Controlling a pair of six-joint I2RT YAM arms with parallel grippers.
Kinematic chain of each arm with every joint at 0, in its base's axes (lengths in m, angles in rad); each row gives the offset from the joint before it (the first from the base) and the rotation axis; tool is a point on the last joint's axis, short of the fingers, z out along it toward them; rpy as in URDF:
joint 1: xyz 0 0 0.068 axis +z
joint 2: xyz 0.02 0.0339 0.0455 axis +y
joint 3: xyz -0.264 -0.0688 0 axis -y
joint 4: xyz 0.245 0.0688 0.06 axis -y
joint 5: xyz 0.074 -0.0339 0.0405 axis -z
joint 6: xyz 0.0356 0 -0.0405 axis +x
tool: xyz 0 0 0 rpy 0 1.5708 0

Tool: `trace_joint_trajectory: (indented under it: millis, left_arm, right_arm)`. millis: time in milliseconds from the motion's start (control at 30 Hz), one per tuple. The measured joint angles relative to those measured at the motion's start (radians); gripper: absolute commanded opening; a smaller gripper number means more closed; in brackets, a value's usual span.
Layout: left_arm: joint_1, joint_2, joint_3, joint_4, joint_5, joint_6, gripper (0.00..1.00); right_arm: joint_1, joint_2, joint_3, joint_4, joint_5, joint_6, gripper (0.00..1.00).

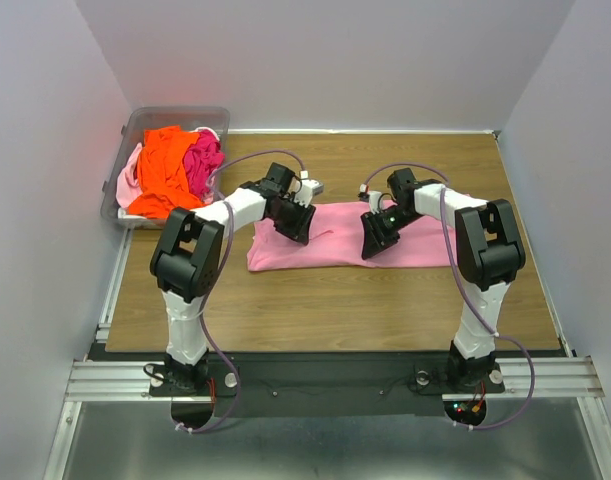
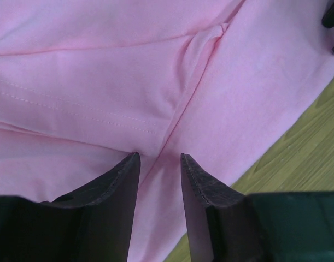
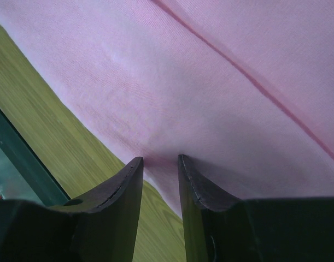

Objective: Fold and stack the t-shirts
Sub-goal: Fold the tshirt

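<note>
Left tool (image 2: 160,158), partly open and empty, over a seamed fold of the light pink t-shirt (image 1: 325,250) lying flat mid-frame on the tabletop (image 1: 335,300); right tool (image 3: 160,159) likewise, at its edge

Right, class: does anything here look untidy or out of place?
Yes: the orange shirt and hot pink shirt lie crumpled in the far-left clear bin, and a pale pink shirt lies inside at its left side.
</note>
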Motion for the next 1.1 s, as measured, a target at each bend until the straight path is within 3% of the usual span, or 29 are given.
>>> trace_joint_trajectory:
  millis: [133, 200, 333, 400, 667, 733, 833, 900, 1100]
  left_arm:
    - [-0.002, 0.039, 0.020, 0.002, -0.001, -0.013, 0.43]
    - [-0.002, 0.055, 0.035, 0.003, -0.001, -0.018, 0.38]
    - [-0.001, 0.071, 0.049, 0.010, -0.002, -0.032, 0.07]
    - [-0.001, 0.071, 0.051, 0.013, 0.000, -0.037, 0.00]
    - [-0.001, 0.074, 0.135, -0.013, -0.001, -0.040, 0.00]
    - [-0.001, 0.082, 0.203, -0.015, -0.002, -0.039, 0.12]
    - [-0.001, 0.132, 0.354, -0.028, -0.001, -0.029, 0.44]
    - [0.002, 0.184, 0.447, -0.008, 0.000, -0.014, 0.52]
    - [0.031, 0.297, 0.588, -0.040, 0.021, 0.014, 0.55]
  right_arm:
    - [0.001, 0.000, 0.000, 0.000, 0.002, 0.000, 0.38]
    - [0.001, 0.000, 0.000, 0.000, 0.002, 0.000, 0.38]
    - [0.001, 0.000, 0.000, 0.000, 0.002, 0.000, 0.38]
    - [0.002, 0.000, 0.000, 0.001, 0.003, 0.000, 0.38]
    - [0.002, 0.000, 0.000, 0.001, 0.003, 0.000, 0.38]
    - [0.002, 0.000, 0.000, 0.001, 0.003, 0.000, 0.40]
    - [0.002, 0.000, 0.000, 0.000, 0.002, 0.000, 0.46]
    - [0.004, -0.002, 0.002, -0.002, 0.002, 0.003, 0.50]
    - [0.007, -0.008, 0.034, -0.001, 0.028, 0.004, 0.52]
